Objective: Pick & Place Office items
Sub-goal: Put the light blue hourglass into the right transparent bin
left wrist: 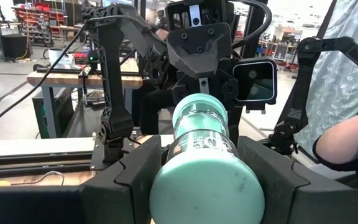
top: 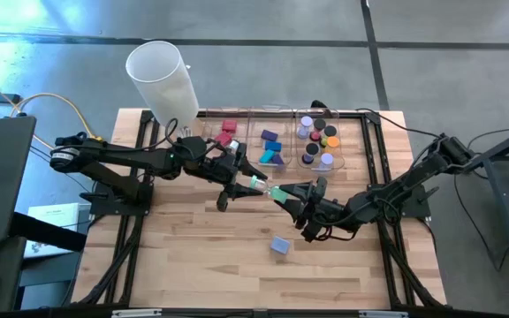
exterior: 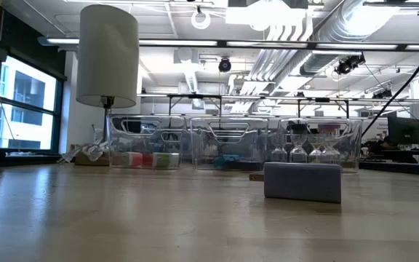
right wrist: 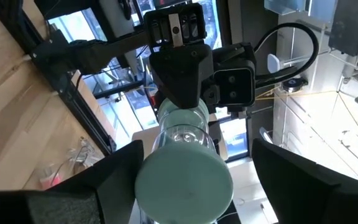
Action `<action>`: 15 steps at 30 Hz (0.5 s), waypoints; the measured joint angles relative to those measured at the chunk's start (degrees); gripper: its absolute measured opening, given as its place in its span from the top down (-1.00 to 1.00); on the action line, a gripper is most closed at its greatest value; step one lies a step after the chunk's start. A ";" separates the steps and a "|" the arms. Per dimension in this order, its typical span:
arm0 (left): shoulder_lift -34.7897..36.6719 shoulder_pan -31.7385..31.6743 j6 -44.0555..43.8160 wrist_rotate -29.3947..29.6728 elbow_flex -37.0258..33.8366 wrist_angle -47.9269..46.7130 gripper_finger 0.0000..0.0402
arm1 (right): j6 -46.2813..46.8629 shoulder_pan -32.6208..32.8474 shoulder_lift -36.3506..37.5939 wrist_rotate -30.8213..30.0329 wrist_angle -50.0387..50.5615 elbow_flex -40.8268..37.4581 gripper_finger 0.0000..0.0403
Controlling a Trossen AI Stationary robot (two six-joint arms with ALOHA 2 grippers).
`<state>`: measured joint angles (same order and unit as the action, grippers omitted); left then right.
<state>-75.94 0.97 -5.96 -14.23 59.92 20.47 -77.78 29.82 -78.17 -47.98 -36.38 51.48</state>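
Mid-frame in high view, L gripper [top: 253,184] and R gripper [top: 292,196] meet tip to tip over bare wood, the teal-capped sand timer [top: 268,188] bridging them; looks like a handover so R can re-orient it for binning. L wrist view: L fingers pinch the timer's near end. R wrist view: R fingers stand spread either side of the far end, not touching. Clear plastic bins [top: 277,141] sit upper centre, holding sorted colourful pcs. Small lavender block [top: 279,246] lies alone lower centre, well apart. Tall white cylinder [top: 162,79] upper left. Plenty of open tabletop [top: 193,256] below both arms; bin walls near above.
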 joint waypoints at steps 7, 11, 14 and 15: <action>0.00 0.00 0.13 -4.51 0.00 0.28 0.05 | 0.15 0.02 0.00 0.15 0.60 0.00 -0.35; 0.00 0.00 0.11 -4.51 0.00 0.17 0.06 | 0.15 0.02 0.00 0.21 2.64 0.00 0.00; 0.00 0.00 0.09 -4.75 -0.02 0.12 0.07 | 0.51 0.02 0.00 0.98 3.28 0.00 0.11; 0.00 0.00 0.12 -4.79 -0.04 0.07 0.07 | 0.19 0.02 0.00 1.33 3.34 0.00 0.11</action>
<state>-75.94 0.97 -5.83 -19.02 59.88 20.53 -77.58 29.85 -78.17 -46.65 -33.04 51.48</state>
